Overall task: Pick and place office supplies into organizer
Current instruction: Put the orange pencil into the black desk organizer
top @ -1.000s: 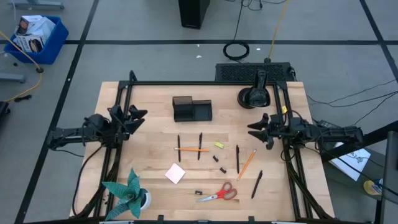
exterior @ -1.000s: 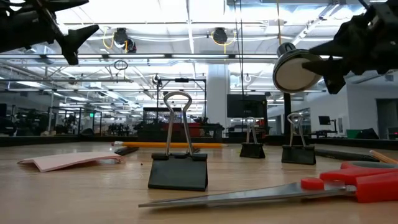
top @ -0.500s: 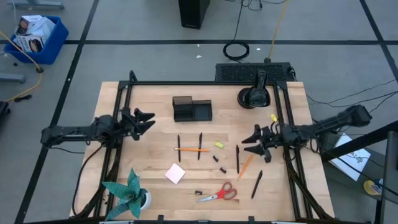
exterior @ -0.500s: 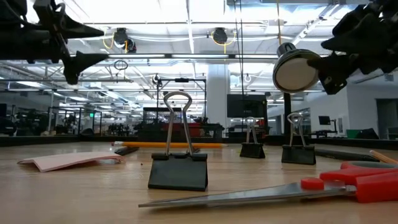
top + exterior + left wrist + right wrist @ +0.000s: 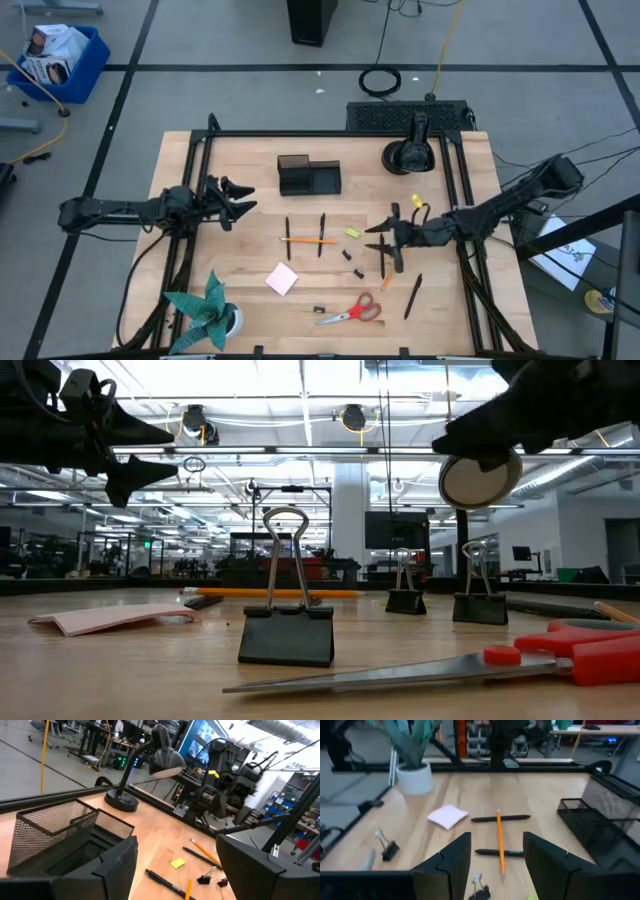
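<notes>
Wooden table point(image 5: 250, 300): we list organizer point(image 5: 308, 176) upper centre, pens, pencils, scissors point(image 5: 352, 311) scattered lower centre; left gripper point(image 5: 243, 199) released at left, right gripper point(image 5: 382, 240) released over a pen point(image 5: 382, 256).

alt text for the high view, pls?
Overhead, two dark robot arms reach over a wooden table: the open left gripper nears the black mesh organizer, and the open right gripper hovers over scattered pens, pencils and red-handled scissors.
</notes>
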You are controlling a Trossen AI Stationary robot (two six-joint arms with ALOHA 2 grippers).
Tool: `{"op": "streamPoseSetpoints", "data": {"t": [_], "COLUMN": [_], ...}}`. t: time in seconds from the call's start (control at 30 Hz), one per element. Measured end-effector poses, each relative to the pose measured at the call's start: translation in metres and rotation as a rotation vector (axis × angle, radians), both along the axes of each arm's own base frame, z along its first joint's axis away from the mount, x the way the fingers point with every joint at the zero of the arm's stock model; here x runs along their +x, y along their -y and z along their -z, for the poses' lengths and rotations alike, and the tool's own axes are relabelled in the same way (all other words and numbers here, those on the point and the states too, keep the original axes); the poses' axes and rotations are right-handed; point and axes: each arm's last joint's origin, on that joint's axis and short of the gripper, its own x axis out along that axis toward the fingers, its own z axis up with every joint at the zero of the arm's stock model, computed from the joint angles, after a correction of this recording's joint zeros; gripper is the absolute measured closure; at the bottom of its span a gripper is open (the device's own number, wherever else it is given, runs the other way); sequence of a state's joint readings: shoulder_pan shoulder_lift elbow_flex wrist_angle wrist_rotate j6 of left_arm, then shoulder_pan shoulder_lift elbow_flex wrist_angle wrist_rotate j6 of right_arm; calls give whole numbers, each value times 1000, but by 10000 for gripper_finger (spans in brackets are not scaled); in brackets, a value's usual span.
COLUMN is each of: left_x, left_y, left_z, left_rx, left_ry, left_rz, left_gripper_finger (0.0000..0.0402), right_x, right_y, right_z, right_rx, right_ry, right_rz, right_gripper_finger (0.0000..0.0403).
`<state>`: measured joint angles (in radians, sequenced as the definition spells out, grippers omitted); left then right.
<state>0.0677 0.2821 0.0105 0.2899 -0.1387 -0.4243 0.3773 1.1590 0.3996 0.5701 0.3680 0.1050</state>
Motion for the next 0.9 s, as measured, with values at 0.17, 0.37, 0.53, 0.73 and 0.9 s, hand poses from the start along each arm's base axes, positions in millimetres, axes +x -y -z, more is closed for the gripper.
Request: {"op": "streamPoseSetpoints", "data": {"t": [0.17,0.37,0.53,0.73,0.9], "left_x": [0,0,0,0,0], "left_y": [0,0,0,0,0], "left_z": [0,3,3,3,3], "left_rx": [-2,-2,-7,-30,-36], "left_ry": [0,-26,-26,-22,-21], "left_rz": [1,1,2,2,2], "left_gripper_finger": [128,128,128,128,128], "right_x": [39,95,127,157,174], "right_y": [-13,-30,-29,-14,1], "right_z": [-10,-14,-17,-20,-17], "right_rx": [4,-104,-156,-128,-108], "right_ry": [-7,-145,-218,-216,-275], "right_rz": [7,-5,-3,67,62], "right_gripper_finger": [234,234,234,234,234]}}
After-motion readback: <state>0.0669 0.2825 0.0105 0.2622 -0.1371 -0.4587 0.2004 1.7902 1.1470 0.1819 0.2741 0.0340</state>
